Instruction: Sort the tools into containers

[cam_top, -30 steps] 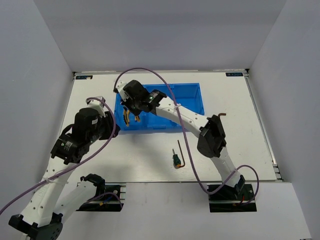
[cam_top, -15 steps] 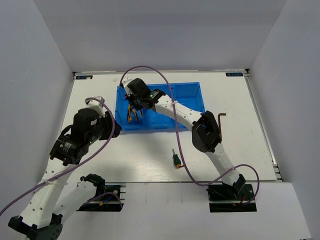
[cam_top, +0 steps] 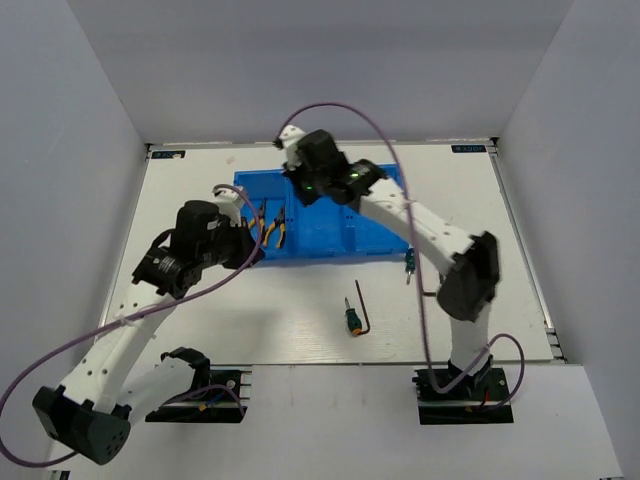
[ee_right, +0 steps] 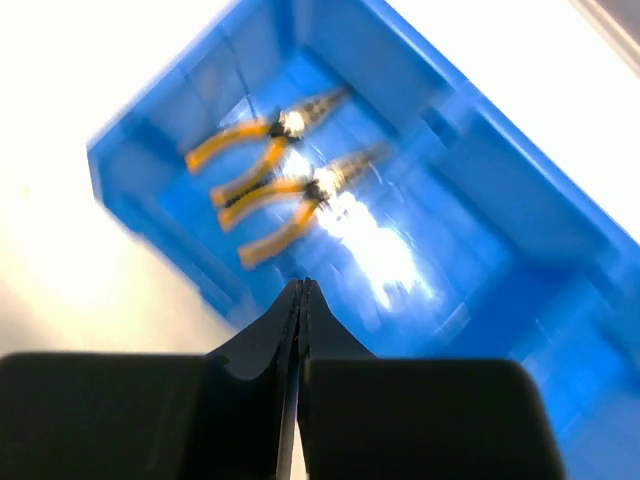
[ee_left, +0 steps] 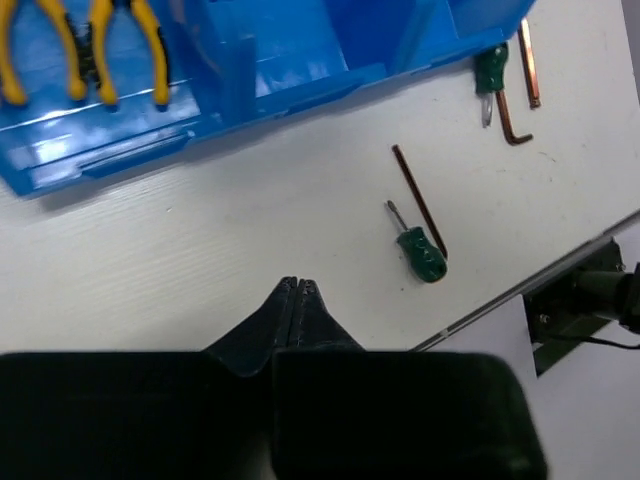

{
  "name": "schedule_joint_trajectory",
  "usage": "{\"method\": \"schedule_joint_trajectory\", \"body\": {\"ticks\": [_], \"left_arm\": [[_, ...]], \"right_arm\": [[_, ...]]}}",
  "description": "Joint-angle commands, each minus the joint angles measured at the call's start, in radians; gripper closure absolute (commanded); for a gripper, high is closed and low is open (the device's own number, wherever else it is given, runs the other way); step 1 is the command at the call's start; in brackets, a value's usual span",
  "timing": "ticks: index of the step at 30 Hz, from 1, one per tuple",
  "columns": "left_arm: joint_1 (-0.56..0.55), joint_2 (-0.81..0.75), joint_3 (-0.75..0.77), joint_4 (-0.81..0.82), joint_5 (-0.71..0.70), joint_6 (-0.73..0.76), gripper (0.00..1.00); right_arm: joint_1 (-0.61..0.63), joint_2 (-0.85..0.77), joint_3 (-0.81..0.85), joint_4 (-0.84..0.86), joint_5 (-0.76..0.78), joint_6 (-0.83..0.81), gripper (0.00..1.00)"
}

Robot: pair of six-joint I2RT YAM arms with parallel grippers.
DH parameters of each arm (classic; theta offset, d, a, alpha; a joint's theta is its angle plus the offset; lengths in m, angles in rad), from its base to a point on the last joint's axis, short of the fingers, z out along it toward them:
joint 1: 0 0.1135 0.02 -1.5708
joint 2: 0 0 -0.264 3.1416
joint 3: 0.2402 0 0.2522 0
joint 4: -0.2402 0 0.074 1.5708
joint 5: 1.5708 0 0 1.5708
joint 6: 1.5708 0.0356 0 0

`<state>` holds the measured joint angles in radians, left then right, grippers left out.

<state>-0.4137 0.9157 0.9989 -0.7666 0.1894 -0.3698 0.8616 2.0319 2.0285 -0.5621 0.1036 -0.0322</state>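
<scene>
The blue tray (cam_top: 325, 245) lies at the table's far middle. Two yellow-handled pliers (cam_top: 263, 226) (cam_top: 281, 232) lie side by side in its left compartment, also seen in the right wrist view (ee_right: 262, 139) (ee_right: 292, 204) and the left wrist view (ee_left: 85, 50). One green screwdriver (cam_top: 352, 319) and a hex key (cam_top: 363, 308) lie on the table in front of the tray. A second screwdriver (cam_top: 409, 263) lies by the tray's right front corner with another hex key (ee_left: 508, 118). My right gripper (cam_top: 303, 190) is shut and empty above the tray (ee_right: 500, 130). My left gripper (cam_top: 252, 250) is shut and empty at the tray's left front corner.
Purple cables loop over both arms, one (cam_top: 340, 108) arching above the tray. The table's white edges and grey walls close in the left, far and right sides. The right arm's elbow (cam_top: 470, 280) hangs over the table right of the loose tools.
My right gripper has let go of the pliers in the left compartment and drawn back up and to the right. My left arm has swung right toward the tray's front.
</scene>
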Motion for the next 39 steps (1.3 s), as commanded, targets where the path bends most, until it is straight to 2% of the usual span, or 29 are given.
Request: {"method": "schedule_joint_trajectory", "body": {"ticks": [1, 3, 5, 6, 7, 8, 9, 10, 12, 13, 15, 17, 19, 22, 31, 39], "left_arm": [[-0.016, 0.06, -0.043, 0.133, 0.166, 0.051, 0.96], [-0.037, 0.113, -0.062, 0.177, 0.197, 0.051, 0.99], [-0.072, 0.156, -0.075, 0.226, 0.22, 0.051, 1.0], [-0.089, 0.204, -0.075, 0.236, 0.22, 0.042, 1.0], [-0.108, 0.228, -0.075, 0.236, 0.22, 0.042, 1.0], [-0.152, 0.254, -0.075, 0.249, 0.22, 0.042, 1.0], [-0.178, 0.281, -0.06, 0.25, 0.211, 0.032, 0.99], [-0.207, 0.334, -0.037, 0.25, 0.187, 0.022, 0.96], [-0.302, 0.394, -0.005, 0.237, 0.157, 0.008, 0.91], [-0.336, 0.426, 0.036, 0.225, 0.115, -0.016, 0.79], [-0.426, 0.521, 0.104, 0.163, 0.049, -0.055, 0.71], [-0.468, 0.57, 0.139, 0.121, -0.037, -0.136, 0.59], [-0.508, 0.614, 0.164, 0.09, -0.077, -0.179, 0.57], [-0.551, 0.623, 0.175, 0.107, -0.111, -0.26, 0.38], [-0.651, 0.767, 0.23, 0.112, -0.154, -0.451, 0.35], [-0.717, 0.9, 0.345, 0.05, -0.284, -0.563, 0.34]], "right_arm": [[-0.064, -0.224, -0.2, -0.113, -0.056, 0.023, 1.0], [-0.111, -0.368, -0.301, -0.163, -0.14, 0.02, 1.0], [-0.13, -0.438, -0.516, -0.19, -0.162, 0.012, 1.0], [-0.145, -0.541, -0.562, -0.197, -0.213, 0.006, 1.0], [-0.148, -0.576, -0.668, -0.212, -0.217, 0.006, 1.0], [-0.156, -0.605, -0.762, -0.216, -0.238, -0.009, 0.95], [-0.157, -0.696, -0.843, -0.22, -0.246, -0.011, 0.81], [-0.159, -0.723, -0.884, -0.223, -0.255, -0.014, 0.71], [-0.165, -0.789, -1.001, -0.216, -0.251, -0.032, 0.57], [-0.174, -0.821, -1.025, -0.213, -0.223, -0.034, 0.55], [-0.191, -0.854, -1.088, -0.194, -0.197, -0.038, 0.51], [-0.208, -0.871, -1.11, -0.183, -0.15, -0.048, 0.5], [-0.232, -0.88, -1.131, -0.179, -0.116, -0.037, 0.48], [-0.268, -0.889, -1.159, -0.16, -0.061, -0.012, 0.47], [-0.412, -0.868, -1.177, -0.127, -0.074, 0.084, 0.46], [-0.522, -0.846, -1.151, -0.128, -0.149, 0.124, 0.46]]}}
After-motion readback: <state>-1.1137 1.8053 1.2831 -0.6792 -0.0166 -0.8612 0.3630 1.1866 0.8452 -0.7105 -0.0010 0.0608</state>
